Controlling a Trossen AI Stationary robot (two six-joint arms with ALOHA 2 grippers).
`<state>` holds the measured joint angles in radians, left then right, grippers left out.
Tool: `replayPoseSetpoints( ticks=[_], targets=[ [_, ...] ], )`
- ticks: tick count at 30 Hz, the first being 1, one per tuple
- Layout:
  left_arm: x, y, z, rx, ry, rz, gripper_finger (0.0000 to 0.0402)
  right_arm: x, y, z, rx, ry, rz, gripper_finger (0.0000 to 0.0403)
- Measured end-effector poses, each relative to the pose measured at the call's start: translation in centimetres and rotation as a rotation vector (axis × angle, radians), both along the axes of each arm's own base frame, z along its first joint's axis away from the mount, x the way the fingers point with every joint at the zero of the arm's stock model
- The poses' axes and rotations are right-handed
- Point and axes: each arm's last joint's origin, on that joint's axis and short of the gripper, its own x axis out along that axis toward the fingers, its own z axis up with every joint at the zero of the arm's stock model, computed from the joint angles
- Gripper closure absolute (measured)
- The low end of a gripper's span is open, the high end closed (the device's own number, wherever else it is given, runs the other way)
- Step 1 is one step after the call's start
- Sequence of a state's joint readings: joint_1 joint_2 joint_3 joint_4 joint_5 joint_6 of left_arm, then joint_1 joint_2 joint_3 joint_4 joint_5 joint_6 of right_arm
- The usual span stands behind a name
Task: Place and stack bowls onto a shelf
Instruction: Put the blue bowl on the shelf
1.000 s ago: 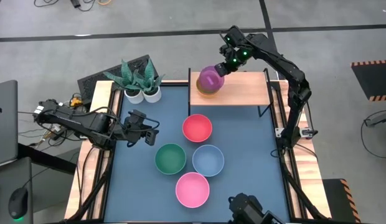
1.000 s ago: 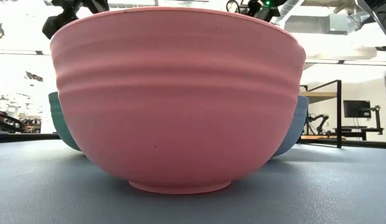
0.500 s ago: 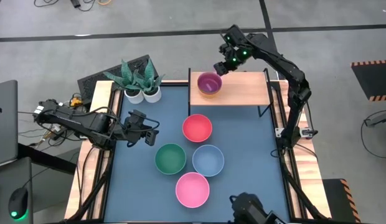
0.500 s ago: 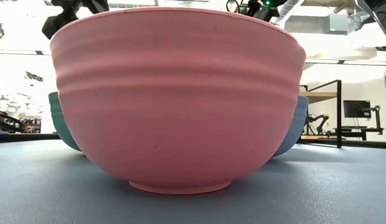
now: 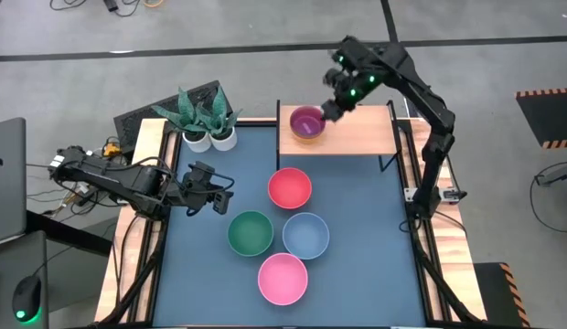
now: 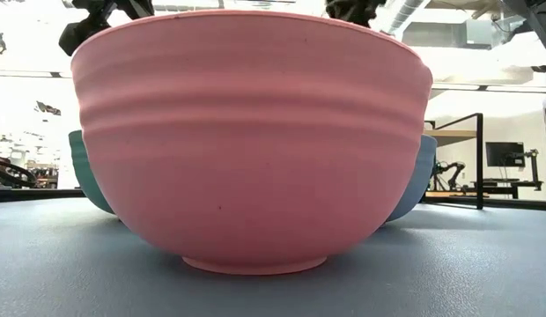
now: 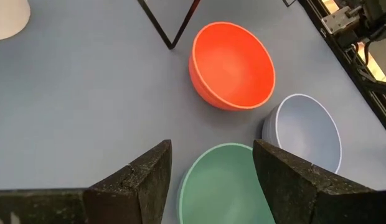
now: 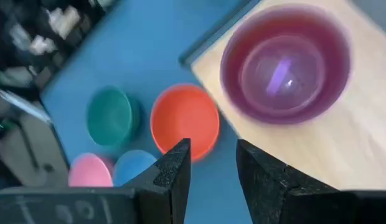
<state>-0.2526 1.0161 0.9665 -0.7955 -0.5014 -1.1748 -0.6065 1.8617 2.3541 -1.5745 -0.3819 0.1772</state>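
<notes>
A purple bowl (image 5: 307, 123) (image 8: 286, 62) sits upright on its base on the left part of the light-wood shelf (image 5: 357, 132). My right gripper (image 5: 331, 108) (image 8: 211, 171) hovers open just right of that bowl, above the shelf, touching nothing. On the blue table stand a red-pink bowl (image 5: 290, 188), a green bowl (image 5: 251, 233), a light blue bowl (image 5: 306, 235) and a pink bowl (image 5: 283, 279). My left gripper (image 5: 219, 194) (image 7: 208, 180) waits open at the table's left, above and left of the green bowl (image 7: 224, 186).
Two plants in white pots (image 5: 210, 137) stand at the table's far left corner, beside the shelf. The shelf's black legs (image 7: 171, 28) come down just beyond the red-pink bowl. The pink bowl (image 6: 251, 141) fills the low view. The shelf's right part lies bare.
My right gripper held the purple bowl tilted over the shelf's left part, set it down upright and let go. It has then risen and is still just right of the bowl, which stays where it was put.
</notes>
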Motion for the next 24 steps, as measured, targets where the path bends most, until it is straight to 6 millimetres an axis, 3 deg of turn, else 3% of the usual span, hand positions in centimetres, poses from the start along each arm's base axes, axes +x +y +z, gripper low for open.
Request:
replayPoseSetpoints(
  ticks=[7,15,20,24],
  targets=[
    [0.0,0.0,0.0,0.0,0.0,0.0,0.0193,1.7,8.7,-0.8,-0.074,0.11,0.18,0.025],
    [0.0,0.0,0.0,0.001,0.0,0.0,0.0193,1.1,17.0,-4.6,-0.139,0.331,0.147,0.025],
    [0.0,0.0,0.0,0.003,0.001,-0.002,0.0193,0.4,20.1,-8.3,-0.091,0.384,0.098,0.025],
    [0.0,0.0,0.0,0.017,0.008,-0.015,0.0193,0.4,21.0,-12.3,-0.067,0.405,0.061,0.025]
  ],
)
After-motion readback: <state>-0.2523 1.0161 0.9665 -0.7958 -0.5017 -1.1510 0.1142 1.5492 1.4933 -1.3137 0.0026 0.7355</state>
